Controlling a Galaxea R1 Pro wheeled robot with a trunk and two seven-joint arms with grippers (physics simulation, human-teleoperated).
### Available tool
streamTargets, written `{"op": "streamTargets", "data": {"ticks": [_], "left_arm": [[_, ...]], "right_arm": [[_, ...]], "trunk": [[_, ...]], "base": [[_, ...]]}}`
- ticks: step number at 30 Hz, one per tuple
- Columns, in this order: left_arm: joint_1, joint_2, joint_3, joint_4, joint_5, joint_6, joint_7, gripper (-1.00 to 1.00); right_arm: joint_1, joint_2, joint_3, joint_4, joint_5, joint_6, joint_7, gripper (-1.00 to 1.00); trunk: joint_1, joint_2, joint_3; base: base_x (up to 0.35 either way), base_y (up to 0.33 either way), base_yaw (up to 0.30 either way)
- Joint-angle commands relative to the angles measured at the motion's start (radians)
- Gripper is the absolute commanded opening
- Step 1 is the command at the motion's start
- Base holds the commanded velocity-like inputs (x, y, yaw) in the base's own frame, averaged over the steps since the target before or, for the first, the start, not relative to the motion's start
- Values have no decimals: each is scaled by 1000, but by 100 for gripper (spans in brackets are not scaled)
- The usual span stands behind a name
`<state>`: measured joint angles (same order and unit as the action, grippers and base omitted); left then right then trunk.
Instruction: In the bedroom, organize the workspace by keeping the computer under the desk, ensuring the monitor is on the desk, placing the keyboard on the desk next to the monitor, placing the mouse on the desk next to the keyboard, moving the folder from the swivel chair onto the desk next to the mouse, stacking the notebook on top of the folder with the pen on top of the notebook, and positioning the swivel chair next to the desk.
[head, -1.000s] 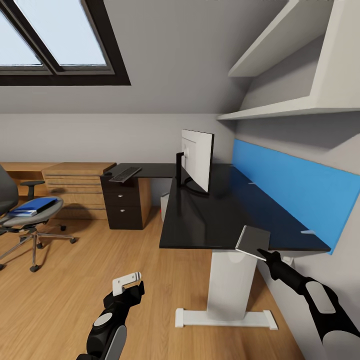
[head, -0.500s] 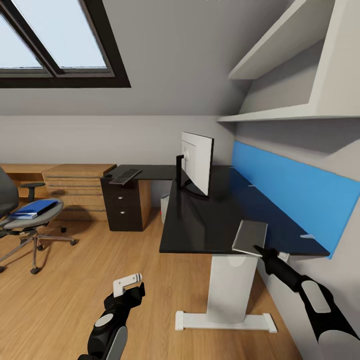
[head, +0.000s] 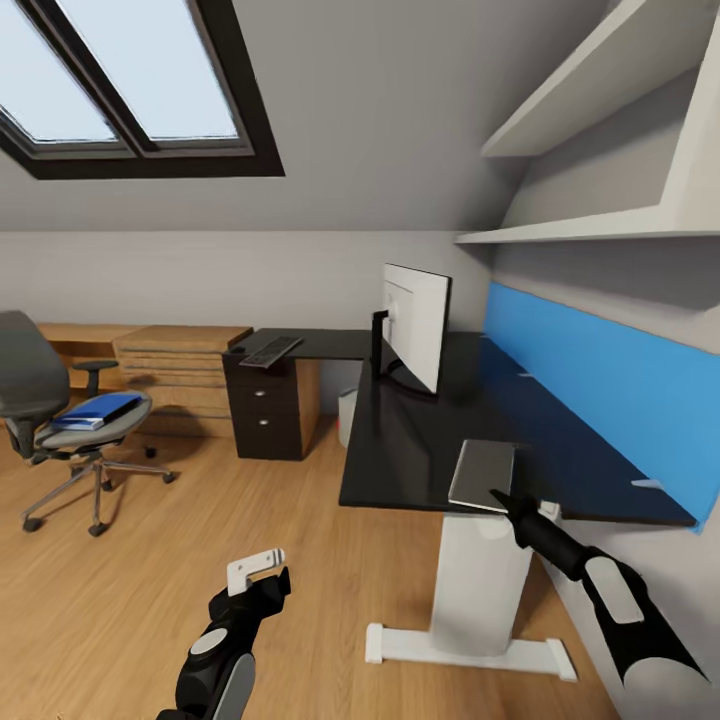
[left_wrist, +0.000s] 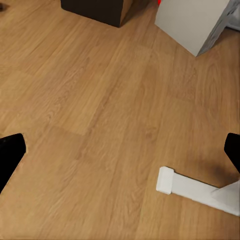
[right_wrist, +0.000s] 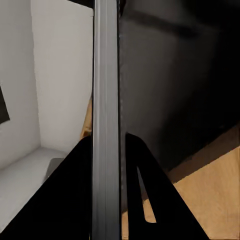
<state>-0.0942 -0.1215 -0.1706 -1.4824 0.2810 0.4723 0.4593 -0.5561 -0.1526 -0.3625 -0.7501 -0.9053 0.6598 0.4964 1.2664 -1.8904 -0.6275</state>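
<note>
My right gripper (head: 505, 498) is shut on the thin grey notebook (head: 482, 475), holding it almost flat just over the near edge of the black desk (head: 400, 450). In the right wrist view the notebook's pale edge (right_wrist: 106, 100) runs between the black fingers (right_wrist: 75, 190). The monitor (head: 420, 325) stands on the desk, and the keyboard (head: 270, 350) lies on its far wing. The blue folder (head: 97, 410) rests on the swivel chair (head: 35, 385) at the left. The grey computer (left_wrist: 192, 22) sits under the desk. My left gripper (head: 255, 572) hangs open over the floor. The pen is out of view.
A dark three-drawer unit (head: 268, 415) stands under the desk's far wing, with a light wooden cabinet (head: 180, 365) behind it. The desk's white leg (head: 480, 580) and foot (left_wrist: 195, 187) stand on the wood floor close to my arms. A blue wall panel (head: 600, 385) and shelves flank the desk.
The camera has swung left, shifting the whole picture right. My right gripper has carried the notebook leftward along the desk's near edge and levelled it. The left arm has kept still.
</note>
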Motion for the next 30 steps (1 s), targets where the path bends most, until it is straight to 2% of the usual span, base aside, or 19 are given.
{"op": "streamTargets", "data": {"ticks": [1,2,5,8,12,18,30], "left_arm": [[-1,0,-2,0,10,2,9,100],[-1,1,-1,0,10,1,10,100],[-1,2,-1,0,10,2,10,100],[-1,3,0,1,10,2,11,100],[-1,3,0,1,10,2,13,100],[-1,3,-1,1,10,2,14,100],[-1,3,-1,1,9,2,16,100]], "right_arm": [[-1,6,13,-10,-4,8,3,-100],[-1,21,40,-29,-2,7,3,-100],[-1,33,55,-36,2,6,3,-100],[-1,38,72,-39,4,5,3,-100],[-1,39,135,-41,9,4,3,-100],[-1,39,151,-41,9,4,4,-100],[-1,36,152,-37,7,6,21,-100]], "trunk": [[0,-1,-1],[0,-1,-1],[0,-1,-1],[0,-1,-1],[0,-1,-1],[0,-1,-1],[0,-1,-1]], "base": [[106,204,266],[142,272,274],[151,289,276],[156,299,277],[168,303,278],[211,287,214],[236,272,18]]}}
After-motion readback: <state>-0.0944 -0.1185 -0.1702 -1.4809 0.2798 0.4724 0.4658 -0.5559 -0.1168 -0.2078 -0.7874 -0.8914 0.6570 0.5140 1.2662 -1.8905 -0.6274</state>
